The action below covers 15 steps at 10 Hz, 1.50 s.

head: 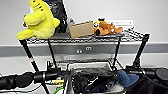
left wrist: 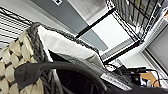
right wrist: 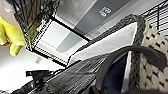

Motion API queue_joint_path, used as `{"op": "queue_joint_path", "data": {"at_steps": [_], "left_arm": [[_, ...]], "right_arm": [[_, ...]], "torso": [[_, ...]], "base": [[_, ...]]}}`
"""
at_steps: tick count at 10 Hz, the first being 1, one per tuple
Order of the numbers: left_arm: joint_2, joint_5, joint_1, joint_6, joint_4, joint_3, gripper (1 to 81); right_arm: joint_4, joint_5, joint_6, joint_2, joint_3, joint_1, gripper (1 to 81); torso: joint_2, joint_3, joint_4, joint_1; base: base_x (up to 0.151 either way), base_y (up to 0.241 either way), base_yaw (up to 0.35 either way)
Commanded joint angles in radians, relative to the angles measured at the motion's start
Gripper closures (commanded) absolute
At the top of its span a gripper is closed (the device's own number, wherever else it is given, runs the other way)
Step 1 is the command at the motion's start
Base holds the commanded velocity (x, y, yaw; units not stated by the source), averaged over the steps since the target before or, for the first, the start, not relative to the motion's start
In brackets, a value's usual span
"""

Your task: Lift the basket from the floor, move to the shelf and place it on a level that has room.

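Two arms are flanking the basket (head: 90, 67), which is sitting raised in front of the shelf (head: 117, 53), below its top tier. The head view is showing a yellow plush (head: 40, 21) and cardboard box (head: 81, 29) there; the wrist views are showing woven sides and rim close up. Either end effector's opening cannot be told.

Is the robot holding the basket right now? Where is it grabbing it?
Yes, the basket hangs between both arms at the shelf, apparently held by its two ends. The exact grip isn't visible.

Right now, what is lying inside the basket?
The basket holds dark cloth-like items and something blue at its right edge. What lies underneath them is covered.
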Motion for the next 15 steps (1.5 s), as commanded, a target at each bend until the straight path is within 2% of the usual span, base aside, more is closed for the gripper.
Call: {"op": "queue_joint_path", "data": {"at_steps": [1,4,7,9,11,15], "left_arm": [[0.037,0.003,-0.188,0.001,-0.006,-0.029,81.1],[0.052,0.042,-0.242,0.0,-0.029,-0.085,81.1],[0.098,0.091,-0.276,0.0,-0.024,-0.178,81.1],[0.132,0.099,-0.291,0.001,-0.024,-0.229,81.1],[0.167,0.135,-0.308,0.001,-0.023,-0.275,81.1],[0.224,0.143,-0.343,0.001,-0.012,-0.401,81.1]], "right_arm": [[0.057,-0.004,0.026,0.034,-0.035,0.19,81.1],[0.057,-0.017,0.029,0.071,-0.083,0.228,81.1],[0.053,-0.067,0.029,0.121,-0.188,0.261,81.1],[0.042,-0.075,0.028,0.15,-0.234,0.27,81.1],[0.042,-0.093,0.028,0.179,-0.29,0.287,81.1],[0.016,-0.127,0.028,0.244,-0.41,0.314,81.1]], "torso": [[0.0,0.0,0.0,0.0],[0.0,0.0,0.0,0.0],[0.0,0.0,0.0,0.0],[0.0,0.0,0.0,0.0],[0.0,0.0,0.0,0.001],[0.001,-0.001,0.0,0.001]], "base": [[0.0,0.0,0.0],[0.0,0.0,0.0],[0.0,0.0,0.0],[0.0,0.0,0.0],[0.0,0.0,0.0],[0.0,0.0,0.0]]}}
